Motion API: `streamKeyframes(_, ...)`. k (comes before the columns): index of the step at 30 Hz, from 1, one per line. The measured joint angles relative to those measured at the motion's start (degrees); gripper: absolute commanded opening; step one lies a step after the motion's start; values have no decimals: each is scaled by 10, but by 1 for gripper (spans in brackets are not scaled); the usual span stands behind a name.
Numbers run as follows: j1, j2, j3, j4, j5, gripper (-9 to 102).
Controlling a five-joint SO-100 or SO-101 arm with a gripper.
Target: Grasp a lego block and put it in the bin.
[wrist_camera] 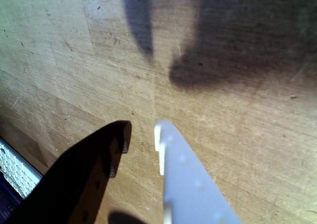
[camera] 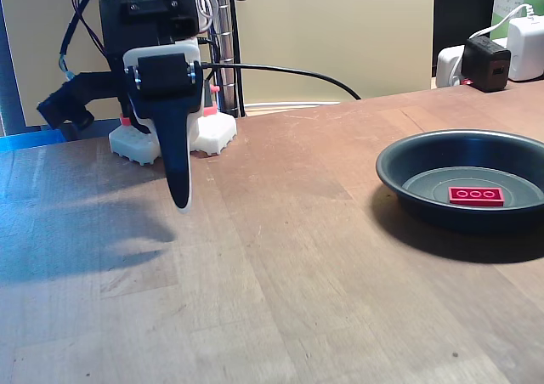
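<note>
Two fingers, and nothing between them: in the wrist view the gripper hangs over bare wood with its dark finger at seven o'clock and its white finger at five o'clock, a clear strip of counter showing in the gap. Spread apart, then, and carrying nothing. Their shadows fall on the boards up at twelve o'clock.

Out to the fixed view, and the gripper points straight down at about nine o'clock in the picture, its tip hovering above the counter and not touching it. Behind it, at eleven o'clock, sits the arm's white base with cables running off it.

Now swing across to three o'clock: the bin, dark and shallow, sits well apart from the gripper. And the lego block is already inside it, lying flat on the bottom with its three round hollows facing up. By the look of it, the job is done.

If that brick had to be taken up again, I judge it an easy customer: light, stiff hard plastic, no give and nothing to break. The smooth glossy walls could slip, so the fingers should close squarely across the two long sides, at the middle of its length. Upside down on a slick metal floor, it may skate if nudged off-centre, and the bin's rolled rim calls for a steep approach from above.

Chargers and plugs sit at one o'clock behind the bin.
</note>
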Motion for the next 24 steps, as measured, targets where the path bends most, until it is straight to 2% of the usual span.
streamKeyframes(24,4,0,0,0,0,0)
